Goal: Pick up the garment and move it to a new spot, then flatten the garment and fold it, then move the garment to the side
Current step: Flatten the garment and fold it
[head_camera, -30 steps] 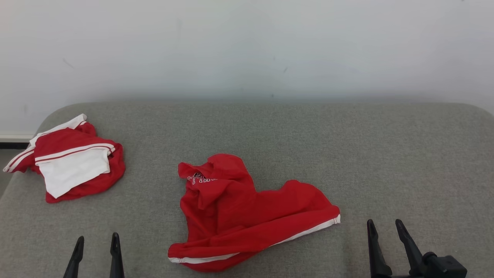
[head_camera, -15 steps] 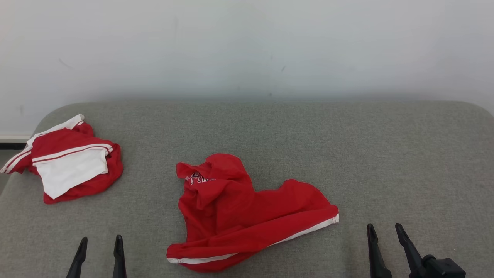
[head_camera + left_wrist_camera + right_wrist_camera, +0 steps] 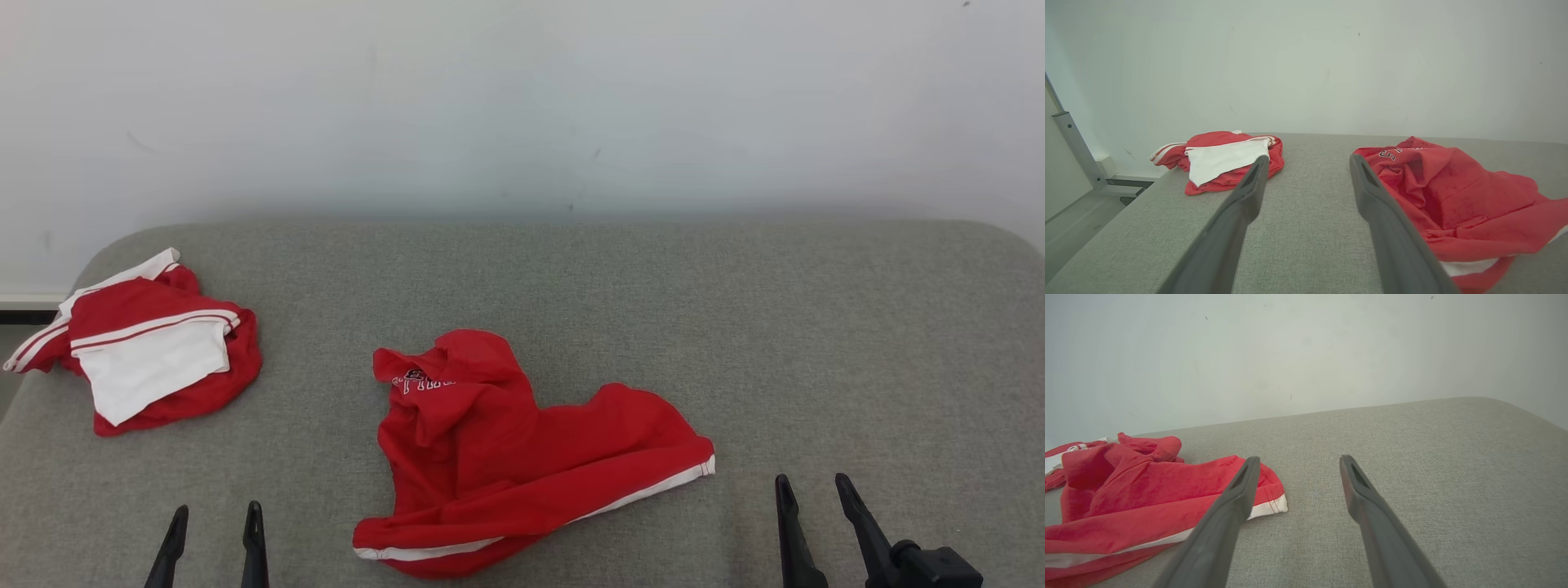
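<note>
A crumpled red garment (image 3: pixel 522 453) with white trim and white lettering lies in the middle of the grey padded table (image 3: pixel 775 327). In the left wrist view the same garment (image 3: pixel 1457 196) sits just right of my fingers; in the right wrist view the garment (image 3: pixel 1139 494) lies to the left. My left gripper (image 3: pixel 215 516) is at the lower left, open and empty, short of the cloth. My right gripper (image 3: pixel 811 485) stands open and empty at the lower right, just right of the garment's white-edged hem (image 3: pixel 1269 504).
A second red and white garment (image 3: pixel 147 359) lies bunched at the table's far left edge, and this second garment (image 3: pixel 1224 157) shows ahead of my left fingers. A pale wall (image 3: pixel 522 106) runs behind the table. A metal frame (image 3: pixel 1073 149) stands off the left end.
Both grippers have barely moved in the head view. The picture has shifted a little, so the camera moved. The garments lie as before.
</note>
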Robot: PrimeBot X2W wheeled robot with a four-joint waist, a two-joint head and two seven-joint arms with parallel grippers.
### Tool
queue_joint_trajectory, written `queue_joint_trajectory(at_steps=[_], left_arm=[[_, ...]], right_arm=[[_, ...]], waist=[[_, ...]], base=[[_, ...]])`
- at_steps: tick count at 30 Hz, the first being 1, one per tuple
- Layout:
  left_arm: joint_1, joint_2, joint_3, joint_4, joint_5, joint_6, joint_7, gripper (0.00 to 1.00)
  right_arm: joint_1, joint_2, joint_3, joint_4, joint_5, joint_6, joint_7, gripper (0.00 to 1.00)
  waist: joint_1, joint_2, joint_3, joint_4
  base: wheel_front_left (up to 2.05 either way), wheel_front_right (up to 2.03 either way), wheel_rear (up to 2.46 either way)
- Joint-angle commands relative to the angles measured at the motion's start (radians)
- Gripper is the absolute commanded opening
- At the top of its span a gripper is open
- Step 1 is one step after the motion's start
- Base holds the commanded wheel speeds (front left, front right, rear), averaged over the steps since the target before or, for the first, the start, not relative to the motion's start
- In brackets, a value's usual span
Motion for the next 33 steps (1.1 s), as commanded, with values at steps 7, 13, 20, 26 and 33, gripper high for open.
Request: queue_joint_trajectory(at_steps=[7, 13, 20, 26, 33], left_arm=[[0.01, -0.008, 0.004, 0.005, 0.015, -0.007, -0.004, 1.0], [0.013, -0.009, 0.002, 0.013, 0.01, -0.012, -0.004, 1.0], [0.02, 0.027, -0.067, 0.051, -0.011, -0.014, -0.004, 1.0], [0.007, 0.072, -0.165, 0.097, -0.05, -0.014, -0.004, 1.0], [-0.054, 0.135, -0.31, 0.2, -0.119, -0.014, -0.004, 1.0]], right_arm=[[0.009, -0.002, -0.003, 0.002, -0.005, -0.002, 0.0, 1.0], [0.012, -0.002, -0.001, 0.006, -0.004, -0.002, 0.0, 1.0], [0.0, -0.002, 0.006, 0.013, -0.026, -0.002, 0.006, 1.0], [-0.025, -0.003, 0.016, 0.032, -0.054, -0.002, 0.017, 1.0], [-0.078, -0.038, 0.048, 0.11, -0.066, -0.002, 0.033, 1.0]], waist=[[0.0, 0.0, -0.003, 0.003], [0.0, 0.0, -0.006, 0.005], [0.0, 0.0, -0.009, 0.016], [0.0, 0.0, 0.0, 0.024], [0.0, 0.0, 0.02, 0.031]], base=[[0.0, 0.0, 0.0], [0.0, 0.0, 0.0], [0.0, 0.0, 0.0], [0.0, 0.0, 0.0], [0.0, 0.0, 0.0]])
